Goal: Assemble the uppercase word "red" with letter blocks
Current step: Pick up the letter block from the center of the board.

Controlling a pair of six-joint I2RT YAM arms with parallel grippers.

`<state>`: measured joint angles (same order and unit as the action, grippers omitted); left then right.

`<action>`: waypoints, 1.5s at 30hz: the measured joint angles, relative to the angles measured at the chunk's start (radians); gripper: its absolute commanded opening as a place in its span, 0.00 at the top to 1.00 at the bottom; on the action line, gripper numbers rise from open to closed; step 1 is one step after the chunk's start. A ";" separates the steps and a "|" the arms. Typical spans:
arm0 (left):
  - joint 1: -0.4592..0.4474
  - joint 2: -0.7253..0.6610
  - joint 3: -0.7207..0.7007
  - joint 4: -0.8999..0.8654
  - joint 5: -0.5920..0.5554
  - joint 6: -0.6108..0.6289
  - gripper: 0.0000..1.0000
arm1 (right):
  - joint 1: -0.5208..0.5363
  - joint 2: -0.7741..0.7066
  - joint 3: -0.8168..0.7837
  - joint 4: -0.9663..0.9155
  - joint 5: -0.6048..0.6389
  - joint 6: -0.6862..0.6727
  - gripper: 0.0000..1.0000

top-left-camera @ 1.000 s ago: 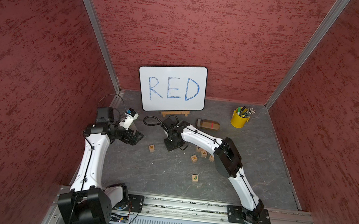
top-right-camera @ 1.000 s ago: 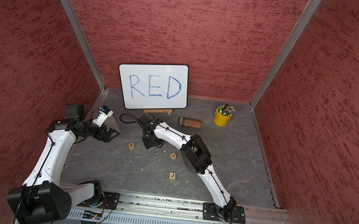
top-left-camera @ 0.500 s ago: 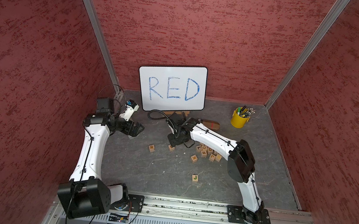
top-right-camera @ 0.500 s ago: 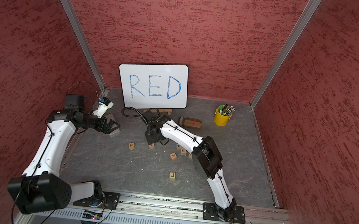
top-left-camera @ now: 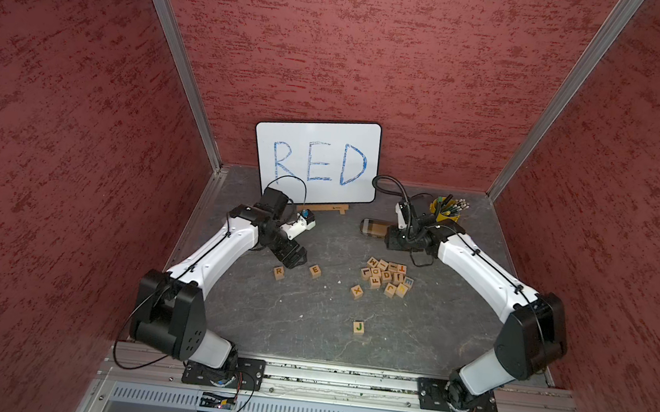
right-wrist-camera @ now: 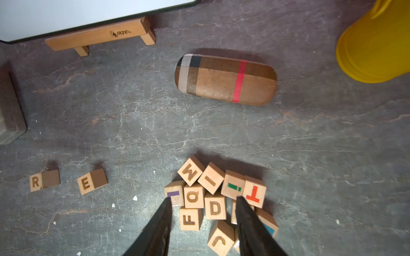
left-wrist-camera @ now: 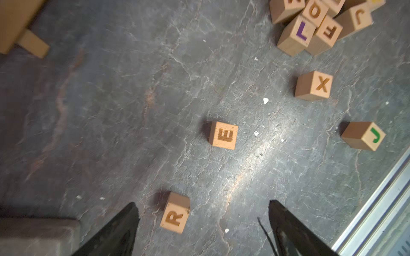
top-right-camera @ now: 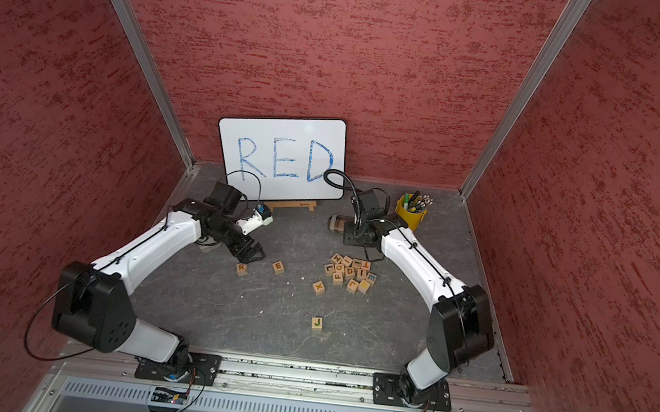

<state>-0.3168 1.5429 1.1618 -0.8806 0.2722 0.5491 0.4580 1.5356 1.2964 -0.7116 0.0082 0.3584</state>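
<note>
The R block [top-left-camera: 278, 272] and the E block [top-left-camera: 314, 271] stand apart, side by side, left of centre on the grey floor. They also show in the left wrist view as R [left-wrist-camera: 175, 212] and E [left-wrist-camera: 223, 135]. The D block [right-wrist-camera: 214, 208] sits inside a huddle of cubes [top-left-camera: 386, 276] right of centre. My left gripper [left-wrist-camera: 202, 203] is open just behind R and E, holding nothing; in a top view it is here [top-left-camera: 294, 258]. My right gripper [right-wrist-camera: 204, 198] hovers open behind the huddle, with D, Q and F seen between its fingers.
A whiteboard [top-left-camera: 316, 159] reading RED leans on a wooden stand at the back. A plaid case [right-wrist-camera: 225, 79] and a yellow pen cup [top-left-camera: 446, 215] are at the back right. Loose X [top-left-camera: 357, 290] and green J [top-left-camera: 358, 326] cubes lie toward the front rail.
My right arm has drawn back from left of centre to the back right, leaving the E block beside R. My left gripper has come in from the left wall toward R and E.
</note>
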 measured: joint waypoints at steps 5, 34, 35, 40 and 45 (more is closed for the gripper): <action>-0.073 0.106 0.018 0.026 -0.027 -0.003 0.20 | -0.026 -0.050 -0.053 0.021 -0.004 0.001 0.51; -0.203 0.266 0.024 0.143 -0.118 -0.018 0.43 | -0.053 -0.017 -0.074 0.065 -0.032 -0.030 0.51; -0.203 0.269 0.024 0.145 -0.121 -0.019 0.47 | -0.054 -0.017 -0.074 0.065 -0.032 -0.031 0.51; -0.203 0.285 0.024 0.150 -0.125 -0.018 0.60 | -0.058 -0.017 -0.074 0.066 -0.033 -0.034 0.51; -0.203 0.287 0.018 0.155 -0.129 -0.011 0.76 | -0.060 -0.017 -0.075 0.068 -0.034 -0.035 0.51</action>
<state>-0.5201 1.8297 1.1797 -0.7258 0.1432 0.5377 0.3981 1.5188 1.2217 -0.6434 -0.0261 0.3237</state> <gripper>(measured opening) 0.315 0.491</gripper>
